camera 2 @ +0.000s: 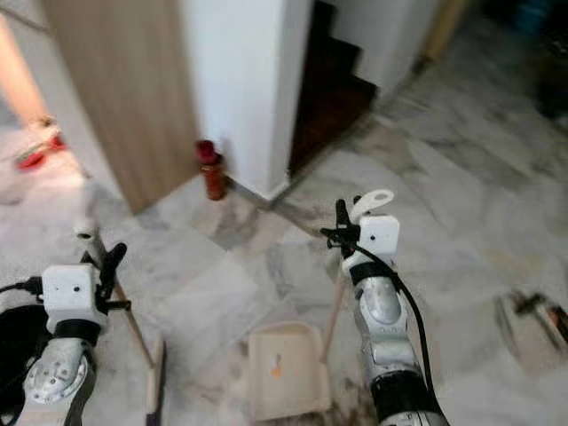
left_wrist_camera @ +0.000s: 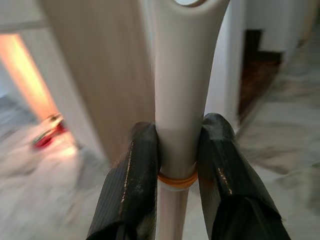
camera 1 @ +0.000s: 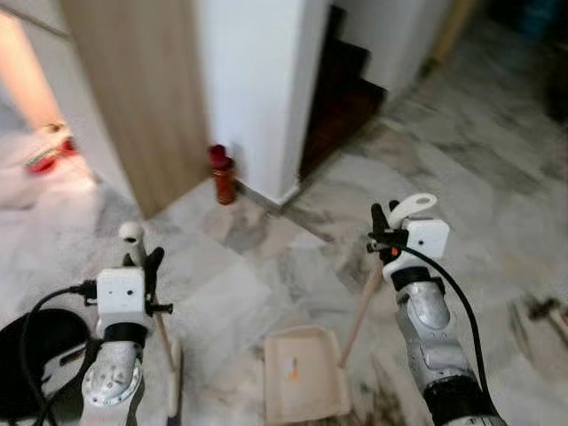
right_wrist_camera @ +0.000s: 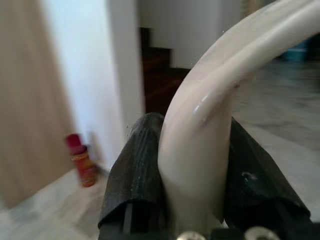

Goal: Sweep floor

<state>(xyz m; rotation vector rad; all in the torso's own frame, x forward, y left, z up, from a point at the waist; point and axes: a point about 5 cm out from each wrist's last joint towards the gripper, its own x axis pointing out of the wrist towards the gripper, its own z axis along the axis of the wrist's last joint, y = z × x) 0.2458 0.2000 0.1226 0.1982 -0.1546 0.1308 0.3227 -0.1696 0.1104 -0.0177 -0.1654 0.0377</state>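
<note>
My left gripper (camera 1: 146,262) is shut on the white broom handle (left_wrist_camera: 181,100), black fingers (left_wrist_camera: 131,185) pressing both sides. The broom head (camera 1: 174,377) rests on the marble floor beside my left arm. My right gripper (camera 1: 383,226) is shut on the curved white top of the dustpan handle (right_wrist_camera: 210,115). The cream dustpan (camera 1: 302,373) lies flat on the floor between my arms, its wooden stick (camera 1: 359,311) slanting up to the right gripper.
A red bottle (camera 1: 222,175) stands at the foot of a white wall corner (camera 1: 257,98), beside a wooden panel (camera 1: 142,98). Dark stairs (camera 1: 342,93) lie behind. A red item (camera 1: 49,155) lies far left. Small debris (camera 1: 541,311) sits at right.
</note>
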